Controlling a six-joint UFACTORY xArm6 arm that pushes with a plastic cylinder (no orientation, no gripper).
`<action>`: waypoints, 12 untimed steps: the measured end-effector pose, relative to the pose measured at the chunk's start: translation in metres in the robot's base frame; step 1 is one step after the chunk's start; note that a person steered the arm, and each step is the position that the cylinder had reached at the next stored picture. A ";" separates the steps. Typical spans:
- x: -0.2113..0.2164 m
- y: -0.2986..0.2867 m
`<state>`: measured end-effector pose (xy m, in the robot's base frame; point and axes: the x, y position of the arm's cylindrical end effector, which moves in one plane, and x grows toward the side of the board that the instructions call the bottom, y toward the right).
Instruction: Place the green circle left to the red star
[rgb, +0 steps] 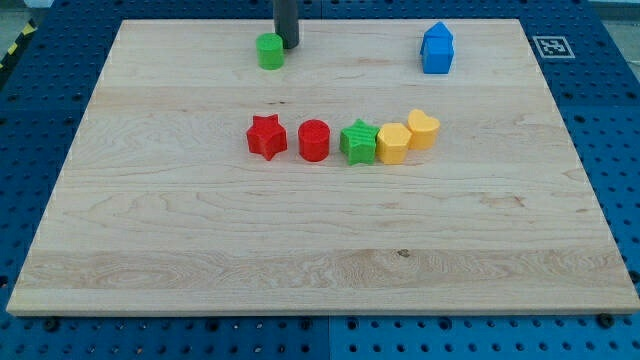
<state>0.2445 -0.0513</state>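
The green circle (270, 50) sits near the top edge of the wooden board, left of centre. My tip (288, 45) is just to its right, touching or nearly touching it. The red star (267, 136) lies in the middle of the board, well below the green circle, at the left end of a row of blocks.
To the right of the red star stand a red circle (314, 140), a green star (358, 142), a yellow hexagon (393, 143) and a yellow heart (423, 129). Two blue blocks (437, 49) sit at the top right. The wooden board (150, 260) lies on a blue pegboard.
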 end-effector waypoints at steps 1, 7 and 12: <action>0.011 0.000; 0.073 -0.091; 0.080 -0.131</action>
<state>0.3242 -0.1819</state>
